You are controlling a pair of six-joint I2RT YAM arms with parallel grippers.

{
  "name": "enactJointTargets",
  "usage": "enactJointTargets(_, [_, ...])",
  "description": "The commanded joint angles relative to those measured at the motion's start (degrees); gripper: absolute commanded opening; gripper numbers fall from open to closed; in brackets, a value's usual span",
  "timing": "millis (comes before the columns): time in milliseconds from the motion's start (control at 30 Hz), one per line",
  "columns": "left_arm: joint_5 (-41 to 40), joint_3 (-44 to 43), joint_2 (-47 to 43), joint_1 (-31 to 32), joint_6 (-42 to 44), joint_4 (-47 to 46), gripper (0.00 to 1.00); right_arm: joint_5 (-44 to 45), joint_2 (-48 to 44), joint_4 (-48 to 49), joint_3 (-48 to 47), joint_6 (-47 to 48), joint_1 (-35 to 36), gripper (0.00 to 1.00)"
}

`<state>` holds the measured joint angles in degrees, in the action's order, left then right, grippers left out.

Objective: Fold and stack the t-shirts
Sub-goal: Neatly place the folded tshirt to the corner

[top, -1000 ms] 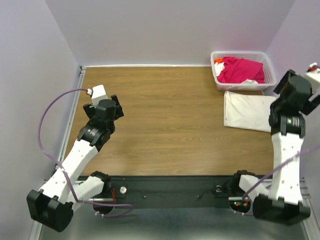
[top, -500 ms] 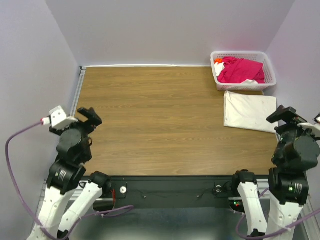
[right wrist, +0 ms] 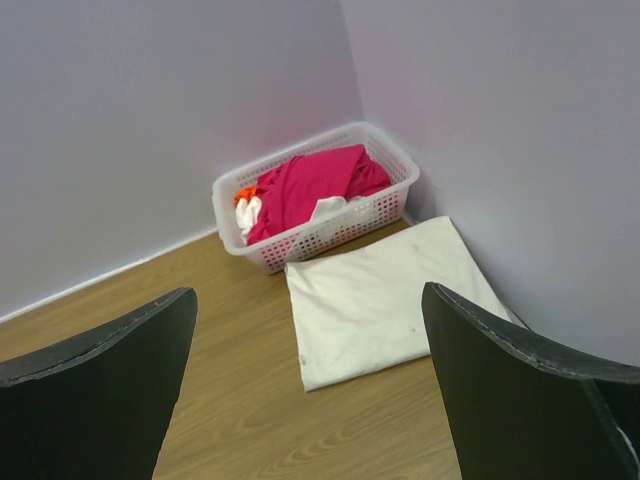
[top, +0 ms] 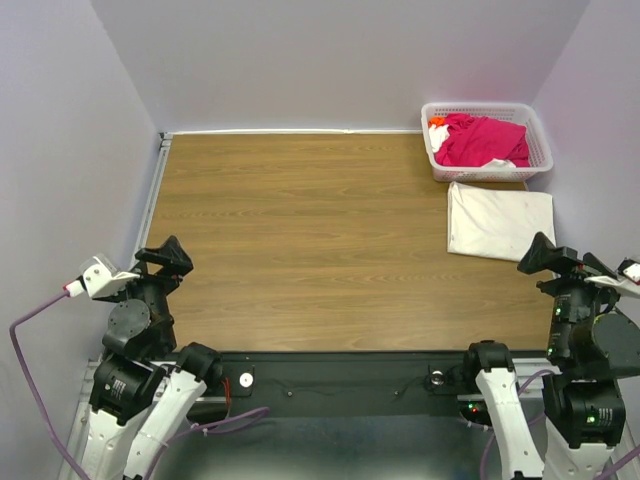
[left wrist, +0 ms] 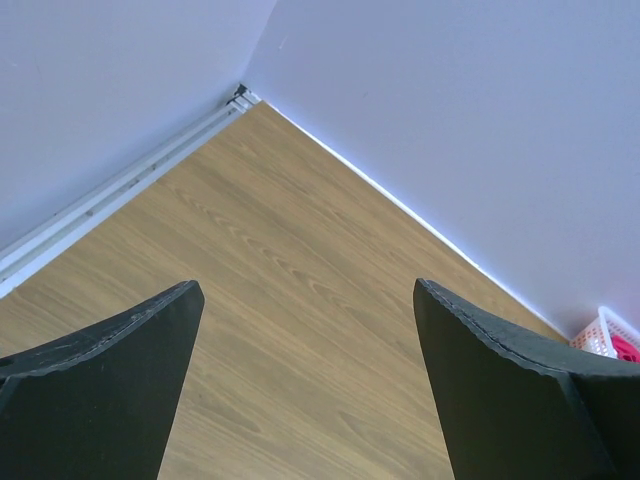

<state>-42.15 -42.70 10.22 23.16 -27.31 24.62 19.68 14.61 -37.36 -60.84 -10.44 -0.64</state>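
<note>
A folded off-white t-shirt [top: 498,222] lies flat at the table's right side, against the wall; the right wrist view shows this off-white t-shirt [right wrist: 385,300] just ahead. A crumpled magenta t-shirt [top: 482,140] sits in the white basket [top: 541,145] behind it, and this magenta t-shirt [right wrist: 310,185] lies with bits of white and orange cloth. My left gripper [top: 165,260] is pulled back to the near left edge, open and empty. My right gripper [top: 562,258] hangs open and empty near the off-white shirt's front edge. Nothing lies between the jaws of either the left gripper [left wrist: 307,285] or the right gripper [right wrist: 309,290].
The wooden tabletop [top: 310,230] is bounded by lilac walls at the back and both sides, with a metal rail [top: 152,190] along the left edge. The basket [right wrist: 330,235] stands in the far right corner. A black base bar [top: 340,380] runs along the near edge.
Both arms have drawn back from over the table to the near edge, left and right. The left jaws opened slightly wider. The shirts and basket have not moved.
</note>
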Motion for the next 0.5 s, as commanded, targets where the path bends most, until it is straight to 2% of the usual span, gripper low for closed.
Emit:
enactJointTargets(0, [-0.04,0.16,-0.11,0.04,-3.53,1.66,0.98,-3.5,-1.07,-0.07,-0.33,-0.81,0.56,1.0])
enactJointTargets(333, [3.92,0.16,0.94,0.04,-6.44,-0.19,0.98,-5.35,-2.22,-1.13,-0.59,-1.78,0.56,1.0])
enactJointTargets(467, [6.02,0.42,2.44,-0.04,-5.13,-2.03,0.98,-5.88,-1.17,-1.04,-0.33,-1.43,0.56,1.0])
